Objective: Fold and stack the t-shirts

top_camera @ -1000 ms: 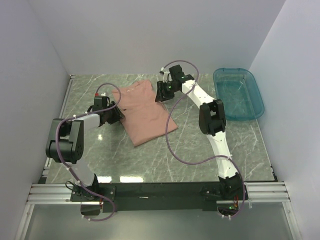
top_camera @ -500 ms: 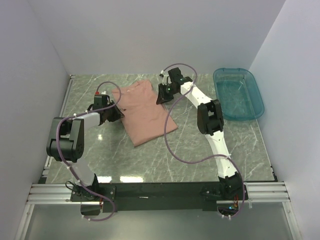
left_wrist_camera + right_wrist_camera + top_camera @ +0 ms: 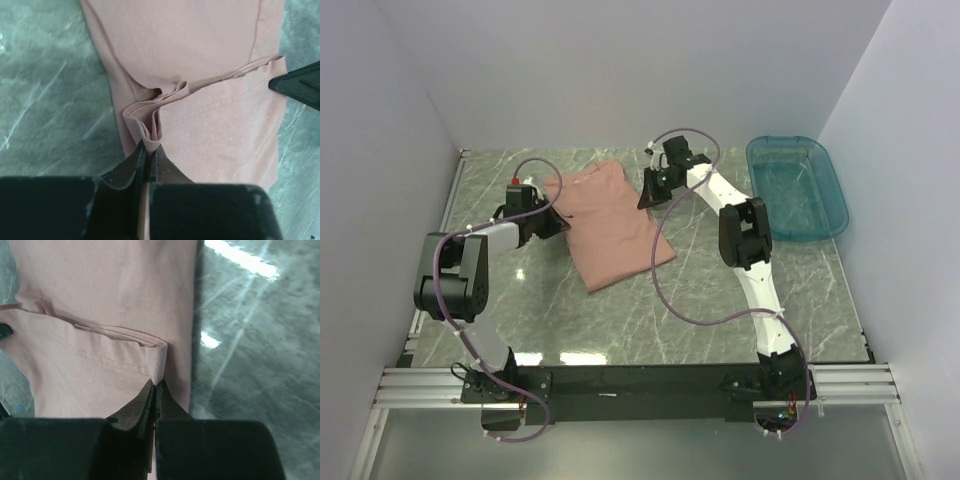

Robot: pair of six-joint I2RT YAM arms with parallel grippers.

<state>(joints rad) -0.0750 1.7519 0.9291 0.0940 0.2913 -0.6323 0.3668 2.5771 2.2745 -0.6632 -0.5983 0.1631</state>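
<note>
Both grippers have closed on the cloth since one second ago, and the right wrist has shifted a little to the right. On the left, the left gripper [image 3: 556, 222] [image 3: 149, 150] has its jaws pressed narrow. It pinches a small raised fold at the left edge of the t-shirt [image 3: 615, 225] [image 3: 200, 65]. The salmon-pink shirt lies folded and slightly turned on the green marble table [image 3: 720, 290], in the far middle part between the two arms. At its right edge, the right gripper [image 3: 647, 198] [image 3: 155, 387] is also closed tight, and it holds a hemmed corner [image 3: 157, 365] of the shirt that is lifted a little from the layer below. Further right, a teal plastic bin [image 3: 800, 190] stands well apart from the shirt.
</note>
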